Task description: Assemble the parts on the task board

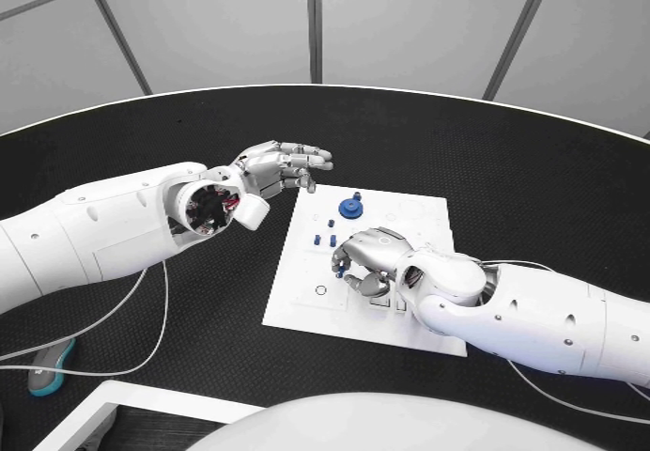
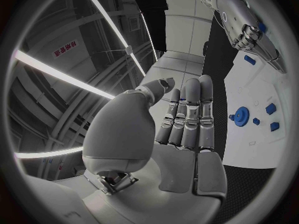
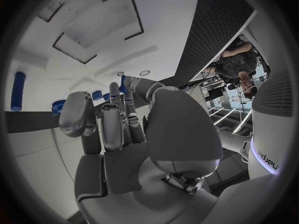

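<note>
Head view: the left hand (image 1: 281, 167) hangs above the table just off the board's (image 1: 420, 211) far left corner, fingers loosely curled, holding nothing. The right hand (image 1: 368, 260) rests over the board's middle, fingers bent down; whether it pinches a part cannot be told. A blue knob (image 1: 351, 208) and small pegs (image 1: 325, 232) sit just beyond it; a careless sweep could knock them

Left wrist view: the fingers lie straight and together, empty

Right wrist view: the fingers curl near blue parts (image 3: 59, 106); a misjudged reach may topple them
</note>
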`<act>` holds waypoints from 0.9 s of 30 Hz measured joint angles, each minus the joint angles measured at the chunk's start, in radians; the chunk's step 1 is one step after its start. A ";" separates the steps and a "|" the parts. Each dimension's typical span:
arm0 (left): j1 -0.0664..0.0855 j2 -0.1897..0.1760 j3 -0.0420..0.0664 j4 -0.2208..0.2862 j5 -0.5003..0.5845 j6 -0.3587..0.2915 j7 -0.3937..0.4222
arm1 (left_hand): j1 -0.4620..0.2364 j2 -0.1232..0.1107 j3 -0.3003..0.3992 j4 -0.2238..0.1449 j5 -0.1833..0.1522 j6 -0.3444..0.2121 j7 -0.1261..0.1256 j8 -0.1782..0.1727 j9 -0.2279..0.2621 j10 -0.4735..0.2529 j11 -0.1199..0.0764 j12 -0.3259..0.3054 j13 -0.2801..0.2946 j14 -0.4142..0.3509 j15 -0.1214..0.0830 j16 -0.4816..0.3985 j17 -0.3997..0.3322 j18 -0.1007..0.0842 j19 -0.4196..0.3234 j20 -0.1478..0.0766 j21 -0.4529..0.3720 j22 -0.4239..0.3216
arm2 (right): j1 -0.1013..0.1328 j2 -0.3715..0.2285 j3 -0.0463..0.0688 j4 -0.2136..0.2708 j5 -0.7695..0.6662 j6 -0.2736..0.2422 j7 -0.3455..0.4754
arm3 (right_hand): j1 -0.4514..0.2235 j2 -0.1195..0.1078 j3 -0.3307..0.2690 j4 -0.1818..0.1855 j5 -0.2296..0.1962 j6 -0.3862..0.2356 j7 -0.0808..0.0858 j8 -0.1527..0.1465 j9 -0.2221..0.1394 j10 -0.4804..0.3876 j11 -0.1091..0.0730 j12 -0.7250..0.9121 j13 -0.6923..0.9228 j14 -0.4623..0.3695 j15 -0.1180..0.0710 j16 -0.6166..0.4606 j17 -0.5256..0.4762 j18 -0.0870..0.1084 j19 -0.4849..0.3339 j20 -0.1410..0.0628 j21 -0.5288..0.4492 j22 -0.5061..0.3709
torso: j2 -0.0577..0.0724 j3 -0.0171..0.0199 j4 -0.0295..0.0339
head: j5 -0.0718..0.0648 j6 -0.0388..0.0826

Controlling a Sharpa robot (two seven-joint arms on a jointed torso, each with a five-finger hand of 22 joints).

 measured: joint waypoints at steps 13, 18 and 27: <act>0.000 -0.001 0.000 0.002 0.000 -0.001 0.000 | 0.000 0.000 0.000 0.000 0.000 0.000 0.000 0.000 0.000 0.000 0.000 0.000 0.000 0.000 0.000 0.000 0.000 0.000 0.000 0.000 0.000 0.000 | 0.000 0.016 0.000 -0.019 0.000 -0.078 -0.010 | 0.017 0.025 -0.007 -0.020 0.005 0.070 -0.010 0.027 0.017 0.079 -0.018 0.020 0.004 0.002 -0.009 0.000 0.009 0.000 0.004 -0.011 0.019 0.015 | 0.000 -0.0003 0.0005 | 0.003 -0.002; 0.000 -0.001 0.000 0.003 0.000 -0.001 0.000 | 0.000 0.000 0.000 0.000 0.000 0.000 0.000 0.000 0.000 0.000 0.000 0.000 0.000 0.000 0.000 0.000 0.000 0.000 0.000 0.000 0.000 0.000 | 0.000 0.025 0.000 -0.028 0.000 -0.098 -0.015 | 0.014 0.028 -0.014 -0.027 0.005 0.097 -0.022 0.042 0.026 0.113 -0.031 0.028 0.013 0.002 -0.020 0.006 0.012 0.000 0.004 -0.018 0.028 0.021 | 0.000 -0.0004 0.0006 | 0.005 -0.004; 0.000 -0.001 0.000 0.003 0.000 -0.001 0.000 | 0.000 0.000 0.000 0.000 0.000 0.000 0.000 0.000 0.000 0.000 0.000 0.000 0.000 0.000 0.000 0.000 0.000 0.000 0.000 0.000 0.000 0.000 | -0.005 0.035 0.000 -0.041 0.000 -0.106 -0.019 | 0.013 0.029 -0.018 -0.031 0.004 0.115 -0.035 0.059 0.042 0.132 -0.029 0.038 0.028 0.000 -0.030 0.012 0.011 0.000 0.003 -0.025 0.047 0.021 | 0.000 -0.0009 0.0006 | 0.009 -0.009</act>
